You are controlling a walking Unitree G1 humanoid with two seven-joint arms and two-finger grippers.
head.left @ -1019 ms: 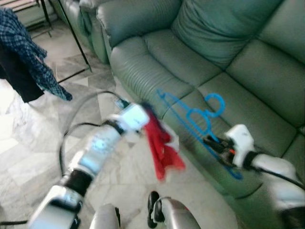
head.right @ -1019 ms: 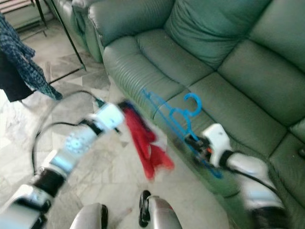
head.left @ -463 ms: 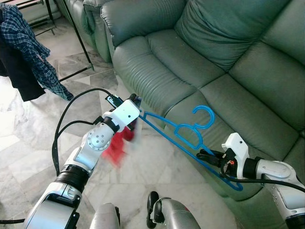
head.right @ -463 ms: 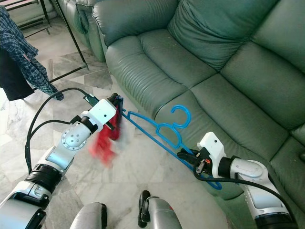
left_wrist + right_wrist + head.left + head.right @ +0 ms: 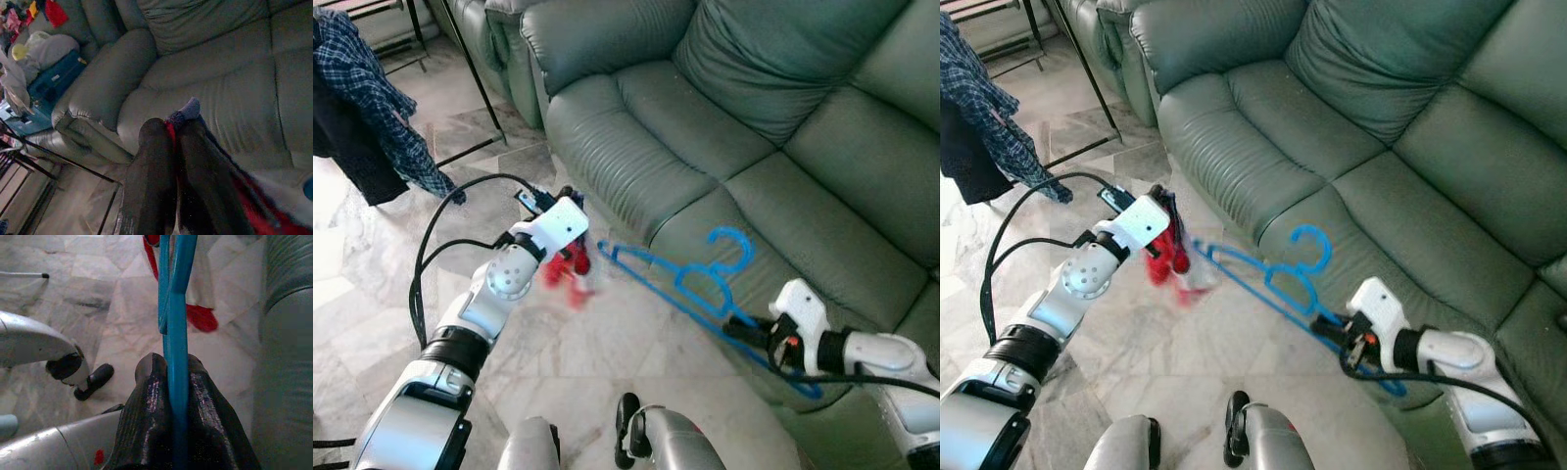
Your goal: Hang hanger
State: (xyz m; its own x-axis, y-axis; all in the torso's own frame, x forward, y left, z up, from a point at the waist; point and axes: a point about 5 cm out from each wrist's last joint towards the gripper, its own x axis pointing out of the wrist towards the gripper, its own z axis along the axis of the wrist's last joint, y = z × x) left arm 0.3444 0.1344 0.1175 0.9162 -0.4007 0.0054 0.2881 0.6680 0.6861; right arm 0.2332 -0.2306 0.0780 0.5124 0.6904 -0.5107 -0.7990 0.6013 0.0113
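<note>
Blue plastic hanger (image 5: 690, 289) lies near-level, long axis left-right, hook toward green sofa (image 5: 783, 127). Right gripper (image 5: 744, 328) clamps its right end; left gripper (image 5: 1171, 211) pinches red cloth (image 5: 1173, 262).

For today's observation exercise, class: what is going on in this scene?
A humanoid robot stands before a green leather sofa. Its right end effector is shut on a blue plastic hanger, held out level above the tiled floor. Its left end effector is shut on a red garment at the hanger's far end. A plaid shirt hangs nearby. The hanger is not yet hung.
</note>
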